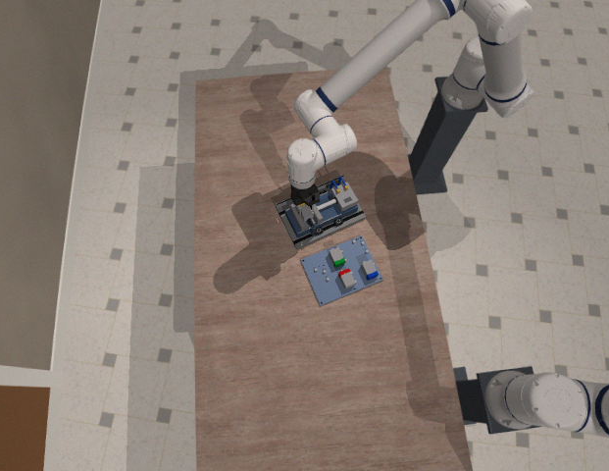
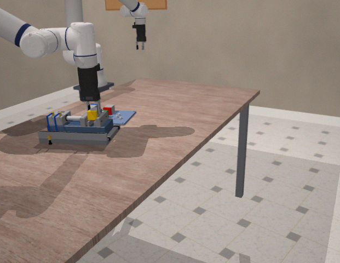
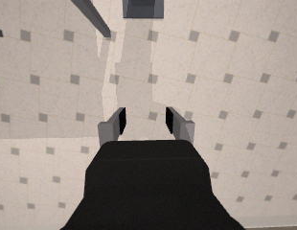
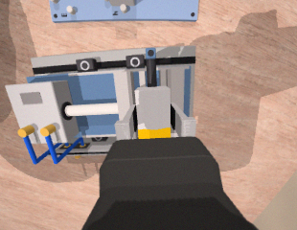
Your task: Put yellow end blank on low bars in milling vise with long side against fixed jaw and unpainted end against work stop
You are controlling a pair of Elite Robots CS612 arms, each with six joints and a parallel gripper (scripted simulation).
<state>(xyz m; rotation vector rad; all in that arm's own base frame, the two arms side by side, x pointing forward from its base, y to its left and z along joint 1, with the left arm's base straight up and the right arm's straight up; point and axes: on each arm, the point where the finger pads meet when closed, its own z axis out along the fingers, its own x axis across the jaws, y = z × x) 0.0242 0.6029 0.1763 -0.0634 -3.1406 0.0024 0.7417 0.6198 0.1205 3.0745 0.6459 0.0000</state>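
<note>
The blank with the yellow end (image 2: 92, 114) (image 4: 153, 107) is upright between the vise's movable jaw (image 2: 84, 120) (image 4: 124, 86) and fixed jaw (image 2: 102, 119). My right gripper (image 2: 93, 108) (image 4: 152, 111) is shut on its long sides. In the right wrist view its grey unpainted end points toward the work stop (image 4: 151, 72), a black rod with a blue cap, and looks close to it; contact cannot be told. The low bars are mostly hidden, so whether the blank rests on them is unclear. My left gripper (image 2: 139, 46) (image 3: 146, 115) is open and empty, high beyond the table.
The plate (image 1: 325, 293) (image 2: 128, 114) (image 4: 163, 14) lies beside the vise. It holds upright blanks with green (image 1: 336, 254), red (image 1: 347, 280) (image 2: 107, 110) and blue (image 1: 369, 268) ends, plus small pegs. A block with blue hoses (image 1: 343, 196) (image 4: 38, 110) stands at the vise's other end.
</note>
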